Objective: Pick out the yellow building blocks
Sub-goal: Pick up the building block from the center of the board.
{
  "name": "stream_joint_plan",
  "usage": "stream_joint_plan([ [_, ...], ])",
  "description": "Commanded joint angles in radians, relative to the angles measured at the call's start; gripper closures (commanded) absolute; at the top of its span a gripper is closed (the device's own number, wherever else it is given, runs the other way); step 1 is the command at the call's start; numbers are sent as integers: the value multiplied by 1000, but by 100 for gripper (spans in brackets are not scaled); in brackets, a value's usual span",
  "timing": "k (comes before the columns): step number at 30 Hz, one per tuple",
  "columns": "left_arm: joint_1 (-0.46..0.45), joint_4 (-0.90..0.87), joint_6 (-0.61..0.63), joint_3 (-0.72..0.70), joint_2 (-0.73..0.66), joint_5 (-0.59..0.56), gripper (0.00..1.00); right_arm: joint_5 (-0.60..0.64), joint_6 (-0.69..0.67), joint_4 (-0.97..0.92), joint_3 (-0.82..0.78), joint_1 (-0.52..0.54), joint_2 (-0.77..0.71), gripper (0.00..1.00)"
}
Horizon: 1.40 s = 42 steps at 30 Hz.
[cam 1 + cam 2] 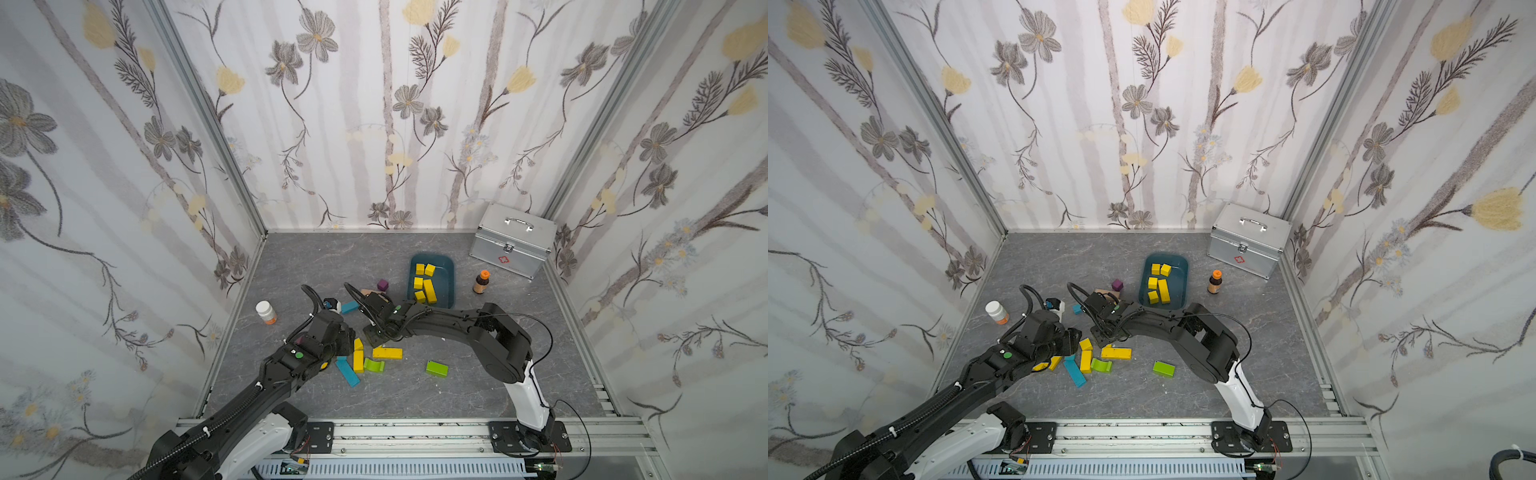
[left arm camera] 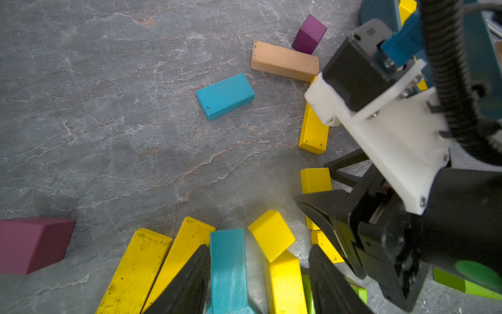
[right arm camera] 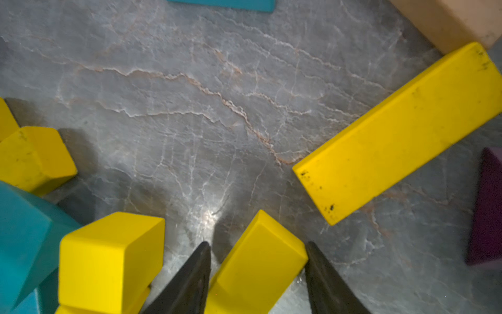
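Several yellow building blocks [image 1: 428, 289] lie in the teal tray [image 1: 451, 266]. Loose ones lie in front of it: a long bar [image 1: 387, 353], an upright bar [image 1: 358, 360] and a cube [image 1: 358, 344]. My right gripper [image 3: 258, 261] is down among them, and both its fingers touch the sides of a yellow block [image 3: 255, 271] on the floor; the left wrist view shows this same block [image 2: 316, 180]. My left gripper [image 2: 259, 271] hovers open over a teal bar [image 2: 228, 269] and a yellow bar [image 2: 285, 285] with a yellow cube [image 2: 271, 233] leaning on it. Two more yellow bars [image 2: 141, 269] lie beside it.
Lime-green blocks [image 1: 436, 368] [image 1: 374, 365], a teal bar [image 1: 347, 372], a teal block [image 1: 350, 307], a purple cube [image 1: 382, 285], a tan bar [image 2: 284, 61] and a maroon block [image 2: 32, 244] lie around. A white pill bottle [image 1: 266, 312], brown bottle [image 1: 481, 282] and metal case [image 1: 513, 241] stand near the walls.
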Motion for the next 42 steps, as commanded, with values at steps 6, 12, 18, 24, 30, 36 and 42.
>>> stream_joint_plan([
  [6, 1, 24, -6, -2, -6, -28, 40, 49, -39, -14, 18, 0, 14, 58],
  [12, 0, 24, -5, -4, -6, -29, 39, 47, -45, -10, 25, -1, 16, 66],
  [18, 0, 20, 2, 5, -9, -32, 39, 25, -44, 25, 11, -2, -4, 77],
  [24, 0, 38, 1, 7, -33, -47, 38, 26, -35, 94, -30, -2, -69, 84],
  [30, 4, 83, 26, 28, -10, -74, 37, 65, -54, 182, -89, -3, -161, 87],
  [36, 5, 76, 44, 58, 6, -86, 36, 85, -65, 217, -129, -7, -206, 90],
  [42, 5, 79, 59, 90, 30, -88, 35, 98, -70, 252, -172, -16, -256, 91],
])
